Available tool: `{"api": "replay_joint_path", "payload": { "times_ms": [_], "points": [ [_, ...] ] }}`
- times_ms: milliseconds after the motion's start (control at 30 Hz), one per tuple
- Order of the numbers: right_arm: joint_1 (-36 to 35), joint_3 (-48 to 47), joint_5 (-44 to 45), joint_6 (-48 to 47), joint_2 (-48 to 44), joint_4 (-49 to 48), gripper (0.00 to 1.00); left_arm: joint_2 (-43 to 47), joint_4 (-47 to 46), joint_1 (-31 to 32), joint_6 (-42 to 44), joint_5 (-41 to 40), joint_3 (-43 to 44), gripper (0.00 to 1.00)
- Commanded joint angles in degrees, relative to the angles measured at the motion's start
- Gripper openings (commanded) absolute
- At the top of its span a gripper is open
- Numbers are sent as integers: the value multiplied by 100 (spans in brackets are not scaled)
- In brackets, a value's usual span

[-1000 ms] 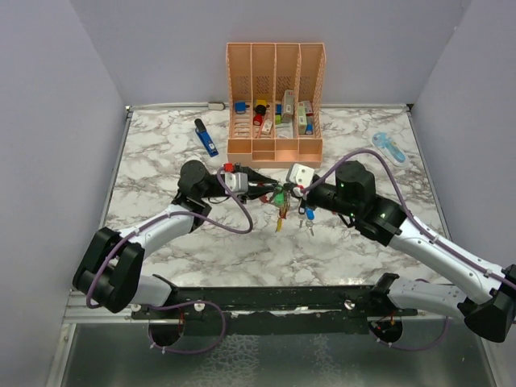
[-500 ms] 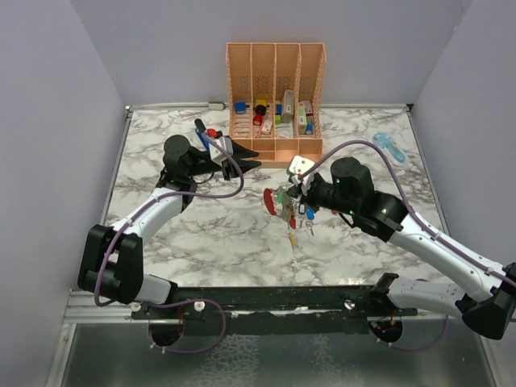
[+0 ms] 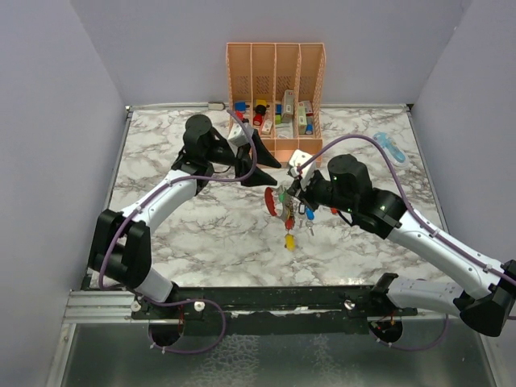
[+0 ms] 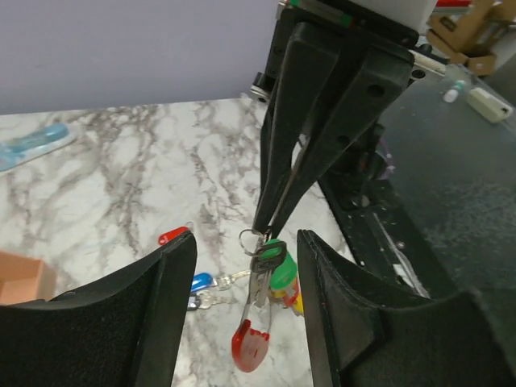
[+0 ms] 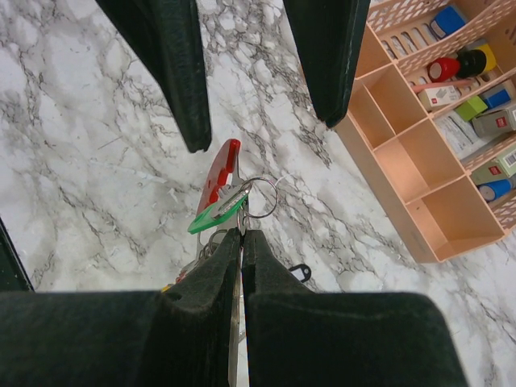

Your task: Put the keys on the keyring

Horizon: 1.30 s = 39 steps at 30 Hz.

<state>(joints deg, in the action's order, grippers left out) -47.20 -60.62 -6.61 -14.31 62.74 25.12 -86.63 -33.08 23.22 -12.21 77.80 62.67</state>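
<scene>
Mid-threading. Right gripper (image 3: 289,196) pinched shut on keyring (image 5: 224,169), keys (image 4: 282,276) dangling, just before peach organizer (image 3: 234,81). Left gripper (image 3: 268,172) open, empty (closer to organizer). Next, likely: grasp key, feed onto ring.

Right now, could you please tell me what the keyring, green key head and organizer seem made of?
The keyring looks glossy red, painted metal or plastic; its small ring is thin shiny wire, likely metal. The green key head is matte plastic. The organizer is peach plastic with moulded slots.
</scene>
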Motion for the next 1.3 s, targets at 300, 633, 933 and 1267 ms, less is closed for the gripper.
{"api": "replay_joint_path", "payload": {
  "times_ms": [300, 633, 933, 1267],
  "points": [
    [-35, -267, 31, -88, -30, -172, 1, -536, 917, 139, -492, 695, 528, 56],
    [-50, -362, -68, -228, 56, -110, 1, -1022, 278, 218, -1617, 929, 975, 45],
    [-70, -338, 14, -287, 80, -118, 1, -1220, -348, 350, -2315, 1131, 913, 32],
    [-70, -314, 115, -268, 23, -133, 1, -1247, -620, 367, -2698, 1260, 862, 15]
  ]
}}
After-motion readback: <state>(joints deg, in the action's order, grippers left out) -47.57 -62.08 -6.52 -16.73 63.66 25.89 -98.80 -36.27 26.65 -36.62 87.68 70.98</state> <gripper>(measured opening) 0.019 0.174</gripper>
